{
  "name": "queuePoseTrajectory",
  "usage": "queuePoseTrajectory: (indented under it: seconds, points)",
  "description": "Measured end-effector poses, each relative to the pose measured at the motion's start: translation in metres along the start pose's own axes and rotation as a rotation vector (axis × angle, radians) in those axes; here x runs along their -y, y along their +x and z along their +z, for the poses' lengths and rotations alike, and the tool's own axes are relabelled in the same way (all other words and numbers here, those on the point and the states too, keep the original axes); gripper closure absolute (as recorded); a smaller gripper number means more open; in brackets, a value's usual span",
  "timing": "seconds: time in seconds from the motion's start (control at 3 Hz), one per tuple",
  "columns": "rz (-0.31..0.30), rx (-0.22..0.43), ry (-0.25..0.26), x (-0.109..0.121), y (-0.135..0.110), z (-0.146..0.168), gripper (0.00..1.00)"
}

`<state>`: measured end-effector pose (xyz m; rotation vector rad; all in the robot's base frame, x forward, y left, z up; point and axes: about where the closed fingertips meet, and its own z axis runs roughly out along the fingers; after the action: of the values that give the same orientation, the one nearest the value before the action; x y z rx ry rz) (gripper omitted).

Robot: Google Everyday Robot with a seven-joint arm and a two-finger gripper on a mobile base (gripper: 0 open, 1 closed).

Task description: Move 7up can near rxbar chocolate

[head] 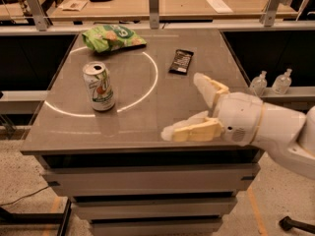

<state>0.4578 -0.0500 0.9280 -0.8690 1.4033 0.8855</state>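
Approach step: the pincer, spread wide and empty above the bench, must travel left to straddle the upright 7up can

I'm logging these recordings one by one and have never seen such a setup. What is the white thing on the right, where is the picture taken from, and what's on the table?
The white thing is a robot arm. At its end is the gripper, a two-finger claw. It hangs over the near right part of the table, open wide and holding nothing. There is only one view, looking down at the table from its near side; where the camera is mounted is not known. Three things are on the table: the 7up can, upright at the left; the rxbar chocolate, a flat dark wrapper farther back on the right; and a green snack bag at the far left. The can and the bar are well apart.
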Motion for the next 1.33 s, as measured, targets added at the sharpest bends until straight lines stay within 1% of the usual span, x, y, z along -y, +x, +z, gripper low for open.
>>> queuePoseTrajectory:
  seconds: [0.33, 0.67, 1.0, 1.33]
  points:
    - [-0.002, 0.011, -0.016, -0.004, 0.010, 0.038, 0.00]
    - [-0.027, -0.055, 0.000, 0.002, 0.020, 0.075, 0.00]
    - [-0.051, -0.108, -0.002, 0.005, 0.026, 0.115, 0.00]
    - [-0.068, -0.127, -0.020, 0.003, 0.034, 0.151, 0.00]
